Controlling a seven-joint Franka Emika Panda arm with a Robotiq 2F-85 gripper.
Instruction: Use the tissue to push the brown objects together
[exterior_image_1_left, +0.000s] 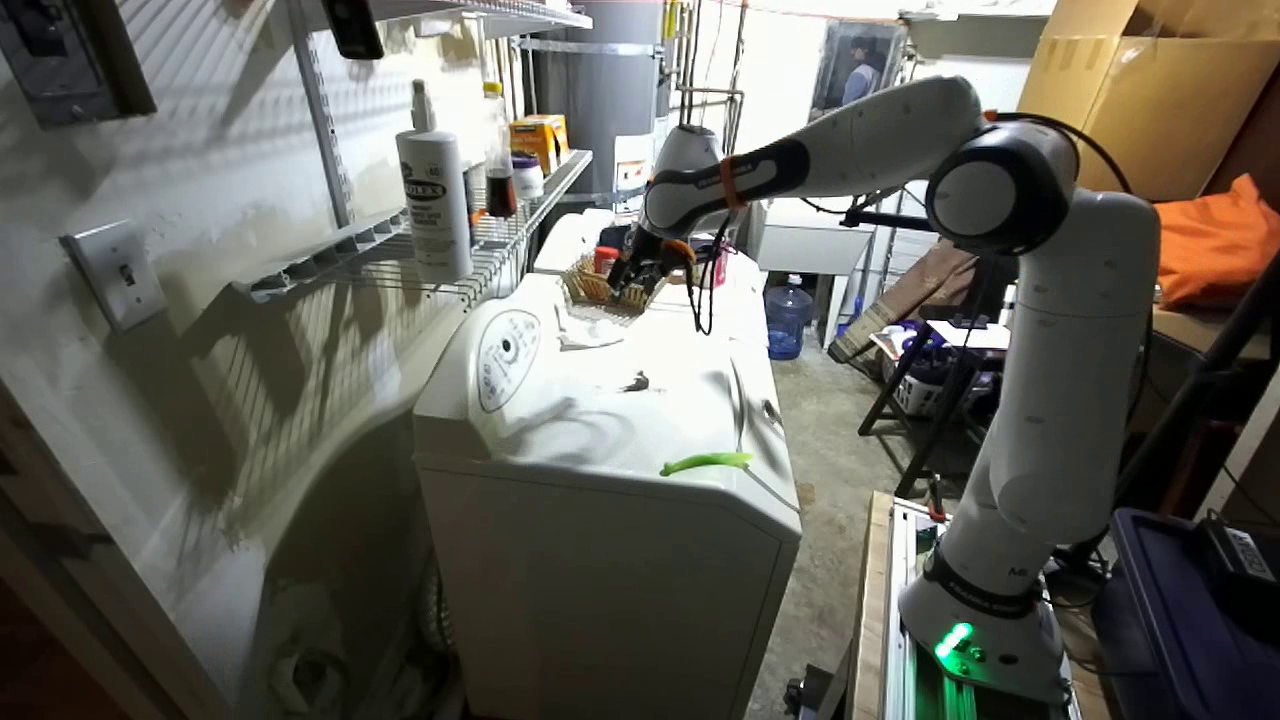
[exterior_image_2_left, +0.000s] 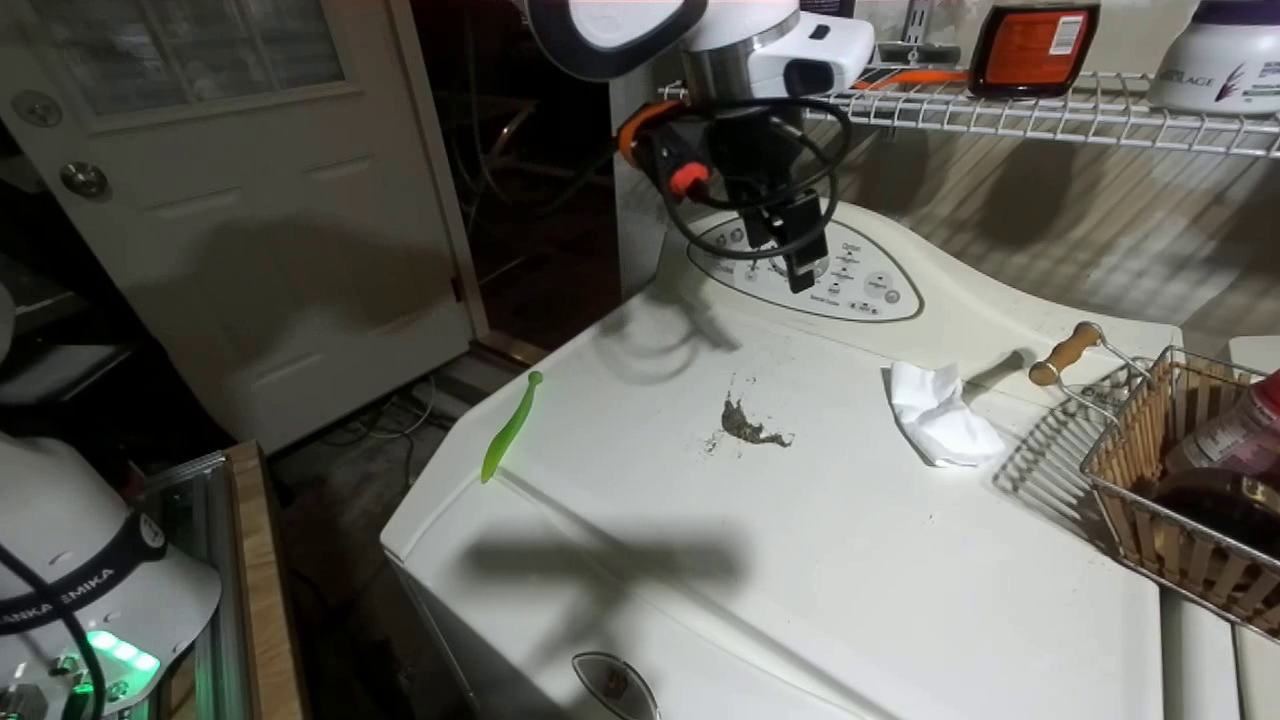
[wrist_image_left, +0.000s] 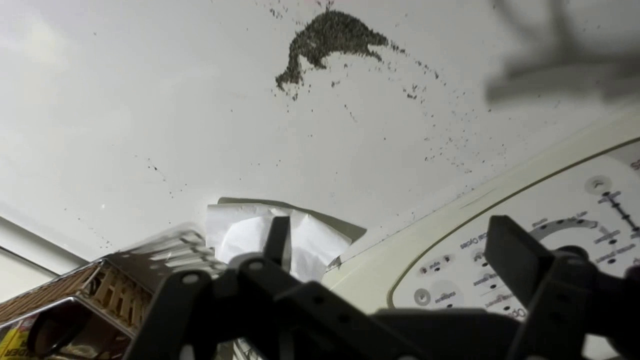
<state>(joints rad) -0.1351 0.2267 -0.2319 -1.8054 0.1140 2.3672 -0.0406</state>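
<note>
Over on the counter (exterior_image_2_left: 850, 580) | tissue (exterior_image_2_left: 940, 415) near slatted basket (exterior_image_2_left: 1150, 535) | brown granules (exterior_image_2_left: 742, 424) loosely heaped | end effector (wrist_image_left: 390, 242) above, spread wide

The tissue (exterior_image_2_left: 940, 415) looks papery, the brown crumbs (wrist_image_left: 332, 37) rough, the machine top (exterior_image_2_left: 880, 560) smooth, the fingers (wrist_image_left: 517, 260) matt.

Right there on the white tabletop (exterior_image_2_left: 850, 560), a ragged patch of brown crumbs (wrist_image_left: 332, 37), with loose specks (wrist_image_left: 411, 95) scattered around it! The crumpled white tissue (exterior_image_2_left: 940, 415) lies between that patch and the slatted basket (exterior_image_2_left: 1180, 555) at one end, while a slim green strip (exterior_image_2_left: 512, 430) rests near the opposite edge.
</note>
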